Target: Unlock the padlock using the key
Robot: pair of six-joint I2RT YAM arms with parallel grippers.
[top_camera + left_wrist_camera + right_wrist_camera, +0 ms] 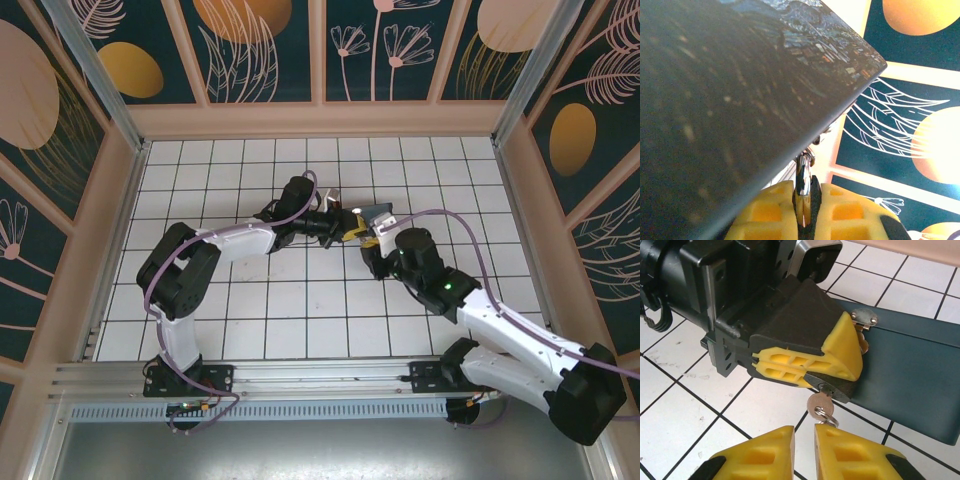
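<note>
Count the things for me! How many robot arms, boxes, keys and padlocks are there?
Arms: 2
Box: 1
Key: 1
Padlock: 1
Total: 5

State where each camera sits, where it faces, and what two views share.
Top external: above and behind, looking down on the table; left arm and right arm show.
Left wrist: on the left arm, looking along the left gripper at the box and wall.
Right wrist: on the right arm, looking past the right gripper at the left gripper, key and box.
Both wrist views share left gripper and box.
</note>
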